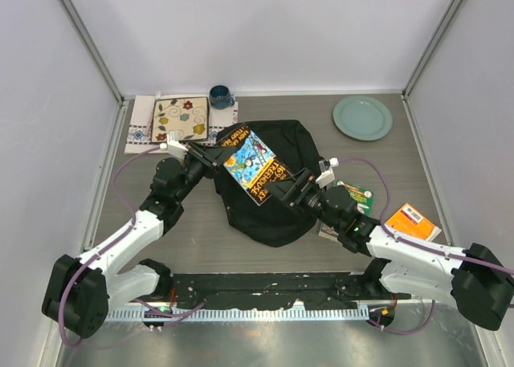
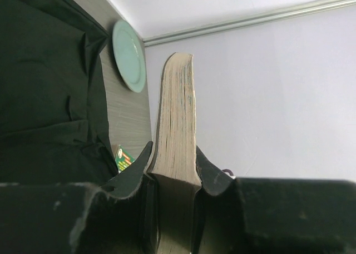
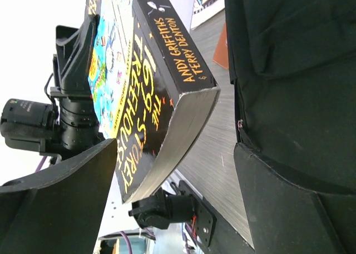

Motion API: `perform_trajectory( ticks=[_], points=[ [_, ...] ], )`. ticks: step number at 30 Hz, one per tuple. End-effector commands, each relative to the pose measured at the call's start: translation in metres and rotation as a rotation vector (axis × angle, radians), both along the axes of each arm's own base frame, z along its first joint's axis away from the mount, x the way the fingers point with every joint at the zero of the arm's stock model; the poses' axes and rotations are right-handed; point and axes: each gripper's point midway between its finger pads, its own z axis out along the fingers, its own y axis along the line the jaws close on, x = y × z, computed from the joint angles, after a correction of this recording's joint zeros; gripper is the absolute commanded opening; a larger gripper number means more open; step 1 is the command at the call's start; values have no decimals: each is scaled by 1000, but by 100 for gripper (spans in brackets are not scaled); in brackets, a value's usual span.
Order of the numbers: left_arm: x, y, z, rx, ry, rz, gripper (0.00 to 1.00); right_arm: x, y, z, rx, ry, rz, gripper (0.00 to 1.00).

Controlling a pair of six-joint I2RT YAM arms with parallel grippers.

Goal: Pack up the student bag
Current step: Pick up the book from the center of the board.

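Left claw [image 2: 173,165] clamped on a paperback book [image 1: 253,168], held up over the student bag [image 1: 277,218] (mid-table, lying flat). Spine reads "ANDY GRIFFITHS & TERRY DENTON"; cover reads "169-STOREY TREEHOUSE". Right claw [image 3: 175,145]: jaws wide apart at the book's edge. Judged early: book not yet inside; green booklet [image 1: 359,197] and orange packet [image 1: 412,220] lie near the right edge.

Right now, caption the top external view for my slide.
Left gripper holds a thick colourful paperback over the large black fabric backpack; right gripper open beside it.
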Motion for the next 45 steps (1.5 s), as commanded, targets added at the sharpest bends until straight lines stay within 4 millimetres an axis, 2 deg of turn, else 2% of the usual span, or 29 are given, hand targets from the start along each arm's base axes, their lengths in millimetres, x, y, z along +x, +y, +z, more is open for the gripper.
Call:
perform_trajectory(
  ticks=[1, 2, 3, 8, 16, 19, 20, 23, 33, 34, 35, 37, 38, 39, 40, 41, 42, 43, 44, 45],
  points=[
    [0, 5, 50, -113, -136, 39, 0, 13, 5, 51, 150, -92, -43, 91],
    [0, 4, 50, -112, -136, 33, 0, 15, 3, 49, 157, -93, -59, 91],
    [-1, 2, 49, -114, -133, 25, 0, 16, 2, 56, 187, -106, -66, 91],
    [-6, 1, 39, -127, -116, 16, 0, 17, 1, 67, 265, -119, -75, 70],
    [-8, -5, 32, -147, -98, -15, 0, 16, 11, 69, 319, -109, -33, 62],
    [-9, -6, 31, -147, -95, -19, 0, 17, 11, 68, 323, -107, -38, 52],
    [-9, -6, 29, -147, -91, -21, 0, 17, 10, 69, 324, -109, -44, 44],
    [-10, -6, 26, -146, -85, -22, 0, 19, 7, 71, 328, -116, -63, 29],
    [-14, -22, 16, -119, -67, -117, 0, 26, 1, 70, 266, -130, -107, 26],
    [-14, -24, 13, -115, -62, -123, 0, 26, 0, 69, 262, -130, -111, 22],
    [-14, -24, 12, -115, -60, -127, 0, 26, -1, 69, 257, -130, -116, 10],
    [-15, -26, 9, -109, -57, -139, 1, 28, -5, 69, 245, -130, -137, 1],
    [-15, -28, 6, -101, -52, -146, 5, 29, -6, 63, 216, -120, -144, 1],
    [-16, -30, 4, -92, -47, -164, 12, 30, -12, 67, 206, -133, -168, 1],
    [-15, -32, 3, -65, -52, -175, 31, 30, -15, 66, 187, -132, -181, 1],
    [-16, -35, 0, -41, -45, -191, 42, 31, -19, 56, 137, -113, -198, 1],
    [-19, -39, -15, 11, 3, -224, 59, 32, -30, 61, 125, -132, -244, 1],
    [-18, -42, -10, 46, -3, -245, 66, 33, -38, 63, 110, -134, -275, 1],
    [-17, -44, -19, 137, -17, -268, 71, 34, -48, 47, 35, -100, -309, 1],
    [-22, -44, -44, 219, 72, -294, 77, 30, -60, 56, 29, -117, -342, 1]
  ],
)
